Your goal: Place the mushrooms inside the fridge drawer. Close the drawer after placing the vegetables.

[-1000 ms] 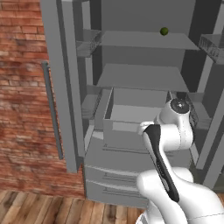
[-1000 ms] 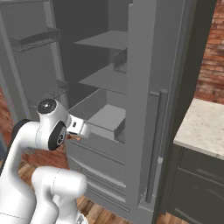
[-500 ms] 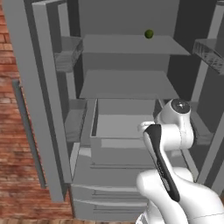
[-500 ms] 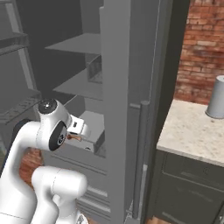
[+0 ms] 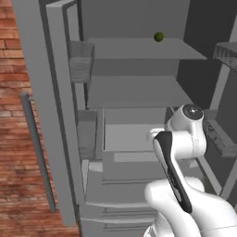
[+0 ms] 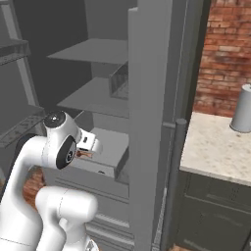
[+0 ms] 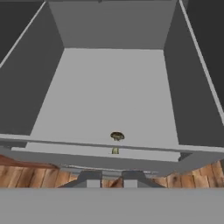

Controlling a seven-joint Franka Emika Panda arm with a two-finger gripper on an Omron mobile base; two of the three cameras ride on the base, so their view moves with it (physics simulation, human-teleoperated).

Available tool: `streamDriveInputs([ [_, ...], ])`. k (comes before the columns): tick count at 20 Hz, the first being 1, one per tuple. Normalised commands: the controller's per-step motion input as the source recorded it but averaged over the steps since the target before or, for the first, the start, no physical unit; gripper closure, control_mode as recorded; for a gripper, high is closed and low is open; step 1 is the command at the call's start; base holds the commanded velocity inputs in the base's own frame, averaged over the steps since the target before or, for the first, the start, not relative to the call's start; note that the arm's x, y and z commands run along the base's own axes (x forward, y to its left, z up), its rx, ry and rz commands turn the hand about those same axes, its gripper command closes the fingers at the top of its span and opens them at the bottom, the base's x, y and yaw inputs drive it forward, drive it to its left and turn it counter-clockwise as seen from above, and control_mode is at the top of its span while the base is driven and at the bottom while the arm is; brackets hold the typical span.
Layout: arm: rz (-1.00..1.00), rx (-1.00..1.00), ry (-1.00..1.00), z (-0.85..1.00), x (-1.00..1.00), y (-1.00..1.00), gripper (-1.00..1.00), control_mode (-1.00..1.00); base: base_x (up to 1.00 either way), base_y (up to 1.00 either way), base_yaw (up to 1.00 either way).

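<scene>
Hand view: fridge drawer (image 7: 109, 96) pulled out, one olive-brown mushroom (image 7: 117, 136) near its front wall; pincer (image 7: 112, 180) tips a little apart, with a reddish-brown bit held between them in the right base view. Left base view: green ball (image 5: 159, 36) on upper shelf (image 5: 139, 48).

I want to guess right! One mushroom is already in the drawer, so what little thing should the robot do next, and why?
Probably ease the gripper forward over the fridge drawer. It looks shut on a reddish-brown bit, and its tips hang outside the front edge, over the wooden floor, while the olive mushroom lies inside.
</scene>
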Motion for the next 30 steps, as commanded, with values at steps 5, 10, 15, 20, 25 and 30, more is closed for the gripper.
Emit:
streamDriveInputs([
  [5, 0.0, 0.0, 0.0, 0.0, 0.0, 0.0, 1.0, 1.0, 0.57, 0.42, -0.1],
  [10, 0.0, 0.0, 0.0, 0.0, 0.0, 0.0, 1.0, 1.0, 0.38, -0.16, -0.01],
  [15, 0.0, 0.0, 0.0, 0.0, 0.0, 0.0, 1.0, 1.0, 0.21, -0.25, 0.0],
  [20, 0.0, 0.0, 0.0, 0.0, 0.0, 0.0, 1.0, 1.0, 0.22, -0.37, 0.0],
  [25, 0.0, 0.0, 0.0, 0.0, 0.0, 0.0, 1.0, 1.0, 0.19, -0.51, 0.0],
  [30, 0.0, 0.0, 0.0, 0.0, 0.0, 0.0, 1.0, 1.0, 0.12, -0.54, 0.0],
])
